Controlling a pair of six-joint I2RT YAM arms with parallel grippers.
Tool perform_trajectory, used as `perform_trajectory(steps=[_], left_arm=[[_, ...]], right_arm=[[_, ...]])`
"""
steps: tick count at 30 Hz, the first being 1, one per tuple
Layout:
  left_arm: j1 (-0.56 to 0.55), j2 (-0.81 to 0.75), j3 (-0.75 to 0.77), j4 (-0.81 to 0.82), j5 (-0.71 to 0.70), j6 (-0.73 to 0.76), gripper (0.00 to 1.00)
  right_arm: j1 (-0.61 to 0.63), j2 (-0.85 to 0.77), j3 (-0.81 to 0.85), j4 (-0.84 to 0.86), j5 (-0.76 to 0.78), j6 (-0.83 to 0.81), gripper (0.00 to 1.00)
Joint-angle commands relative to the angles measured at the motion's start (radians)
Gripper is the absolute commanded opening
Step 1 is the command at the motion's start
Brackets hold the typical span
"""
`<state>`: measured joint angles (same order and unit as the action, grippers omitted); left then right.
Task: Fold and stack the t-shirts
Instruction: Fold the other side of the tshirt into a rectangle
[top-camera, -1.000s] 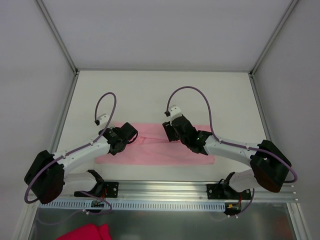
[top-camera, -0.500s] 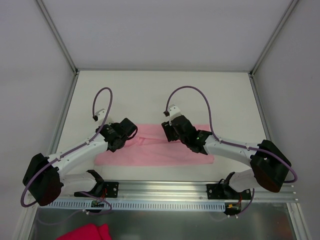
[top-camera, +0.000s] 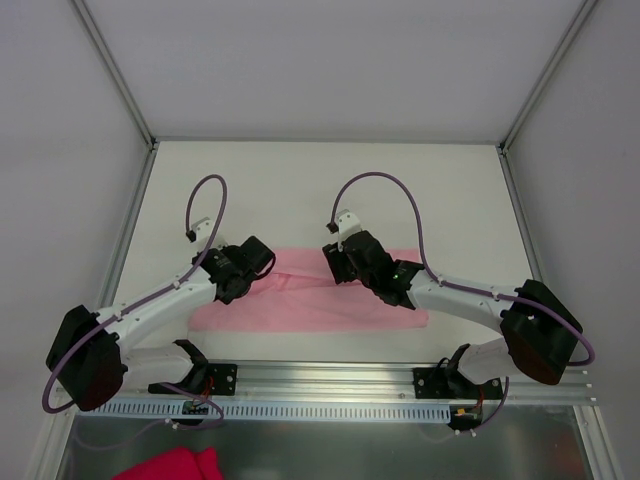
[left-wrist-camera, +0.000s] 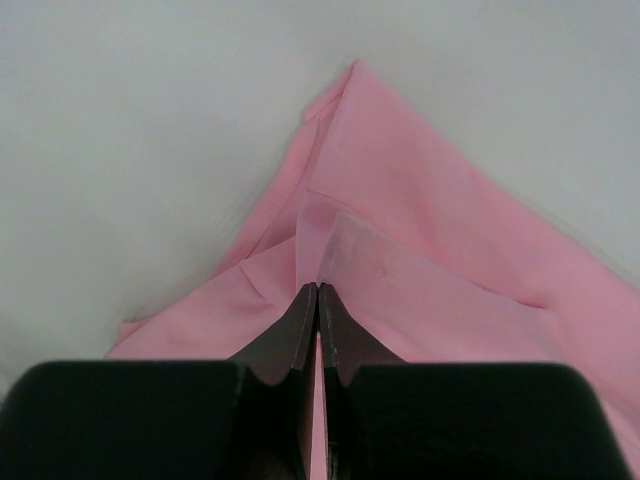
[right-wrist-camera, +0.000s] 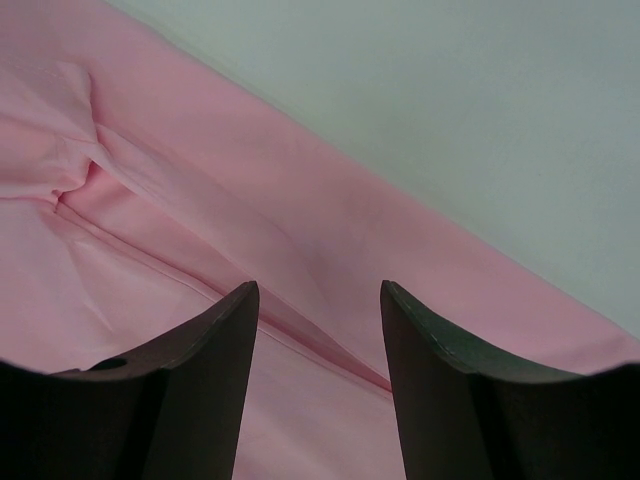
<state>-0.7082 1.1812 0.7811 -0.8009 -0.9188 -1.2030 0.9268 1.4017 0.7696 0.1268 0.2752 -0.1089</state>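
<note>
A pale pink t-shirt (top-camera: 320, 305) lies on the white table as a wide, flattened band in front of both arms. My left gripper (top-camera: 266, 270) is at its left part, shut on a raised fold of the fabric; in the left wrist view the pink cloth (left-wrist-camera: 420, 210) runs up between the closed fingertips of the left gripper (left-wrist-camera: 318, 288). My right gripper (top-camera: 336, 264) hovers over the shirt's upper middle. In the right wrist view the right gripper (right-wrist-camera: 318, 290) is open, with a seam of the shirt (right-wrist-camera: 150, 250) lying below the gap and nothing between the fingers.
A deep magenta cloth (top-camera: 172, 466) lies at the bottom left, below the metal rail (top-camera: 320, 385) that carries the arm bases. White walls and frame posts (top-camera: 115, 75) close in the table on three sides.
The left gripper has moved slightly back and left with the pinched fold, lifting the cloth a little. The right gripper has barely shifted.
</note>
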Motion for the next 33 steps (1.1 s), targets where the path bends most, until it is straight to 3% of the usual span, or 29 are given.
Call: perform_trajectory(steps=[1, 8, 12, 13, 15, 16, 19, 23, 29, 31, 33], left_arm=[[-0.007, -0.031, -0.04, -0.041, -0.003, -0.029, 0.0], [-0.008, -0.068, -0.112, -0.017, 0.052, -0.027, 0.0], [-0.025, -0.106, -0.132, -0.012, 0.08, -0.018, 0.24], [-0.027, -0.11, -0.137, -0.017, 0.08, -0.02, 0.51], [-0.028, -0.13, -0.138, -0.018, 0.075, -0.02, 0.71], [-0.03, -0.14, -0.135, -0.009, 0.072, -0.006, 0.75], [-0.033, -0.178, -0.117, 0.041, 0.048, 0.048, 0.77], [-0.033, -0.19, -0.091, 0.268, 0.075, 0.258, 0.76], [-0.027, 0.026, -0.036, 0.503, 0.168, 0.385, 0.75], [-0.027, 0.144, 0.001, 0.545, 0.216, 0.385, 0.7], [-0.027, 0.231, -0.003, 0.621, 0.239, 0.388, 0.55]], right_arm=[[-0.002, 0.002, 0.023, 0.042, 0.001, 0.008, 0.56], [-0.002, 0.054, 0.054, 0.036, -0.013, 0.006, 0.56], [-0.002, 0.068, 0.06, 0.04, -0.01, 0.008, 0.56], [-0.002, 0.072, 0.062, 0.037, -0.011, 0.008, 0.56], [-0.002, 0.075, 0.065, 0.037, -0.018, 0.009, 0.56], [-0.002, 0.077, 0.068, 0.039, -0.016, 0.009, 0.56], [-0.003, 0.079, 0.077, 0.025, -0.01, 0.008, 0.56], [-0.002, 0.053, 0.077, 0.008, 0.013, 0.005, 0.56], [-0.002, 0.017, 0.063, 0.0, 0.018, 0.0, 0.56], [-0.002, 0.011, 0.051, 0.005, 0.024, -0.006, 0.56], [-0.002, 0.013, 0.043, 0.008, 0.044, -0.009, 0.56]])
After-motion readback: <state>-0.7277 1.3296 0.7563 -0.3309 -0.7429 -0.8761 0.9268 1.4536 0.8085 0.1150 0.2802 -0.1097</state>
